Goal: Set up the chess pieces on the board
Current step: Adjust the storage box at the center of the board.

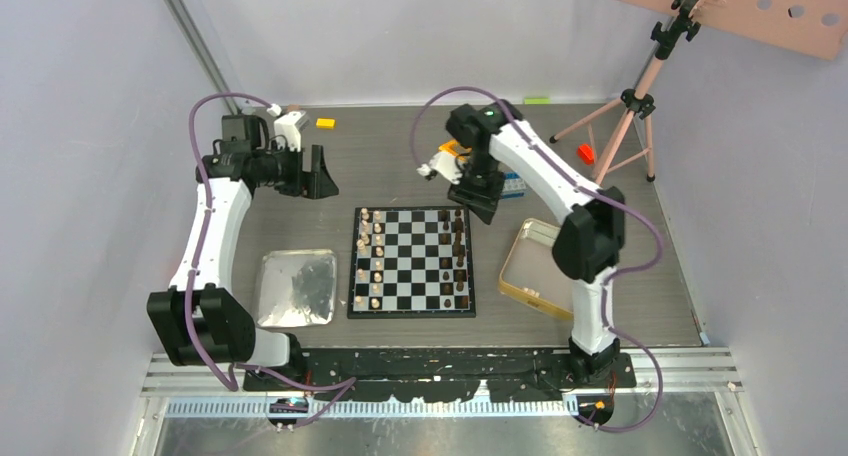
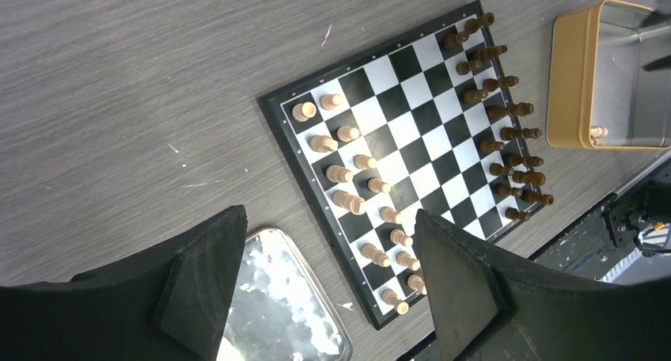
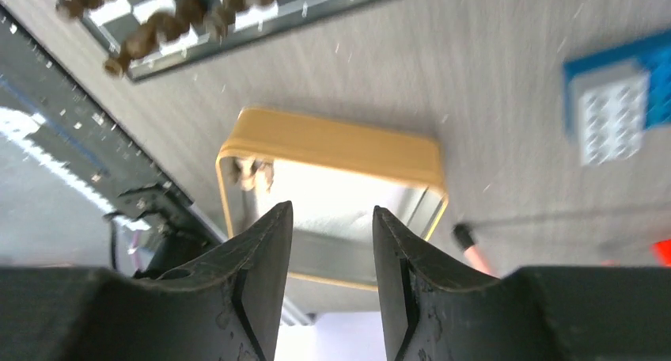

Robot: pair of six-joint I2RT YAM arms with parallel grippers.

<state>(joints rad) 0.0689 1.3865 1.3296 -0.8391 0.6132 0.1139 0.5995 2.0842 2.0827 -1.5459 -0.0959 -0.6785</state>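
Note:
The board [image 1: 412,261] lies mid-table, with light tan chess pieces [image 1: 371,259] in its two left columns and dark brown pieces [image 1: 458,256] along its right side. The left wrist view shows the board [image 2: 411,139] with tan pieces [image 2: 356,183] and dark pieces [image 2: 506,127]. My left gripper [image 1: 322,176] hangs open and empty behind the board's left corner; it also shows in the left wrist view [image 2: 328,213]. My right gripper [image 1: 487,208] is open and empty at the board's far right corner. In the right wrist view [image 3: 331,209] it is above the gold tin [image 3: 332,143], which holds tan pieces [image 3: 253,171].
A silver tray [image 1: 297,288] lies left of the board and the gold-rimmed tin [image 1: 535,266] right of it. A blue brick [image 1: 514,184], a yellow brick [image 1: 325,123] and a tripod [image 1: 625,126] stand at the back.

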